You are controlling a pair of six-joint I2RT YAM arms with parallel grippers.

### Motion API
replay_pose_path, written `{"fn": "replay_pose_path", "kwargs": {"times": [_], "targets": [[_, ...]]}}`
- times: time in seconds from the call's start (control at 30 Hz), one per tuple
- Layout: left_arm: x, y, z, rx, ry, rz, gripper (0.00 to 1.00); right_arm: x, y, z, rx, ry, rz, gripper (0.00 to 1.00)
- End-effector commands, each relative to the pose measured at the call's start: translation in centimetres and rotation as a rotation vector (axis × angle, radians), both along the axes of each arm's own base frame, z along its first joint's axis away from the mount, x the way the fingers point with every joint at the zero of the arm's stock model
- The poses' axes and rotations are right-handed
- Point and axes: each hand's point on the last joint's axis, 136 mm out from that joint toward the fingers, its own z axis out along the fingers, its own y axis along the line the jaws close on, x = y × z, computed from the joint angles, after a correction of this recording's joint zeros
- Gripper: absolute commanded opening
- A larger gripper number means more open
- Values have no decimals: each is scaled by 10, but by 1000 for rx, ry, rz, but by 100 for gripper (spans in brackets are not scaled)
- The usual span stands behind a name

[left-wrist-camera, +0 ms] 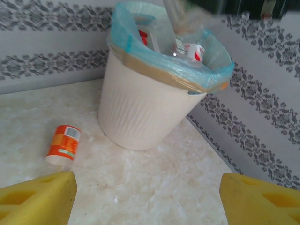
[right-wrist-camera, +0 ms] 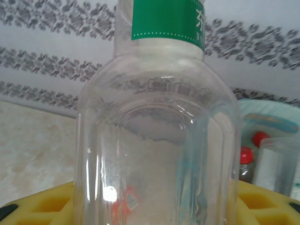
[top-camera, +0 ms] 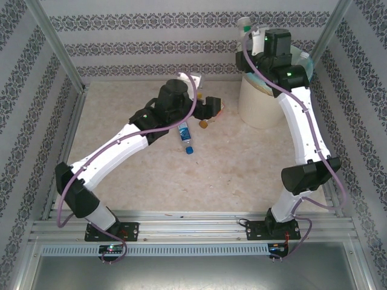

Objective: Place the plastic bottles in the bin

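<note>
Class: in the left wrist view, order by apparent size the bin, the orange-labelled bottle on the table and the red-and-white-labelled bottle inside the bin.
1. Bin.
2. Orange-labelled bottle.
3. Red-and-white-labelled bottle, partly hidden in the bin and farther away, so places two and three are unsure.

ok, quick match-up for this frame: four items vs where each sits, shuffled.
1. clear plastic bottle with green label
2. small plastic bottle with orange label
3. clear plastic bottle with blue cap
4. round cream-white bin, blue-green liner

A. lying ahead of the open left jaws
B. standing in the far right corner
C. held in the right jaws
D. lying nearest the arm bases

Pairs: 1-C, 2-A, 3-D, 4-B
</note>
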Motion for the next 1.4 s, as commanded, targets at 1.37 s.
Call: {"fn": "replay_pose_path", "kwargs": {"times": [1.37], "targets": [[-16,-42,3,-12,-28,-90,83,94,-110,-61,-44,92,-321,62]]}}
